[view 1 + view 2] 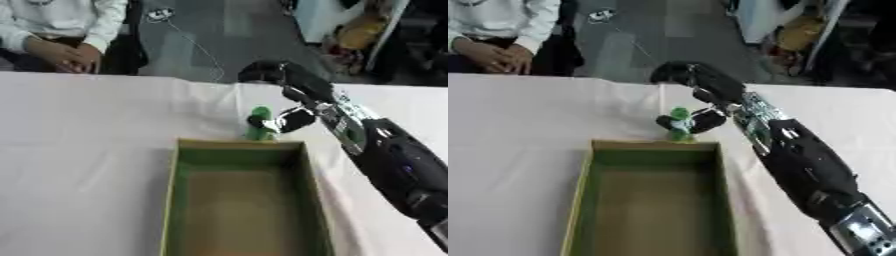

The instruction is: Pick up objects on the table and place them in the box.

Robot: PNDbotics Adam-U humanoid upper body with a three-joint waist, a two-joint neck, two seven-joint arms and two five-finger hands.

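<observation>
Green-walled box (171,200) fills the near table (79,150), its near end cut off. Right hand (293,107), reaching from the right, is open beside a blurred green object (260,125) just beyond the box's far rim; its shape is unclear.

No text, label, brand, number or sign can be read anywhere. The green object (259,129) at the far edge of the box (173,200) carries no legible marking, nor do the box walls, the white table (79,150), or the right hand (289,95) and its arm.
</observation>
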